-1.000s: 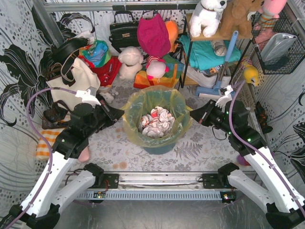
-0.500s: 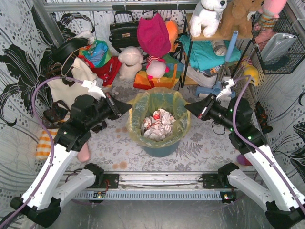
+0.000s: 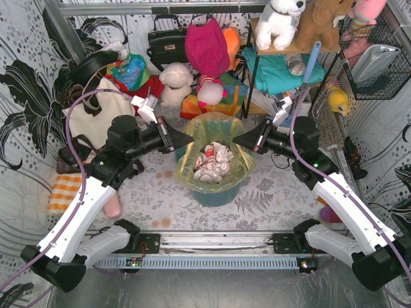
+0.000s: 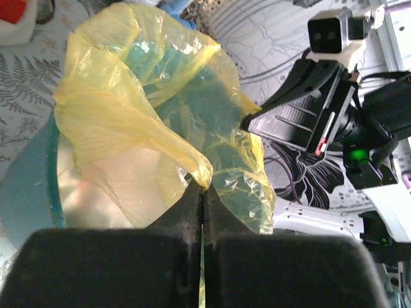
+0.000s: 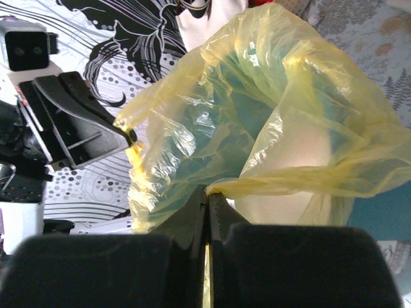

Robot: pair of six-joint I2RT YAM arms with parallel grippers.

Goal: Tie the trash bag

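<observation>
the teal bin (image 3: 218, 196) stands on the patterned table (image 3: 270, 199) between the two arms. it is lined with the yellow-green trash bag (image 3: 218, 125), which holds crumpled white paper (image 3: 214, 160). the left gripper (image 4: 203, 192) is closed tight on the bag's left rim, and the right gripper (image 5: 207, 194) pinches the right rim likewise. beyond them sit a white plush toy (image 3: 174, 83) and a black handbag (image 3: 166, 43).
</observation>
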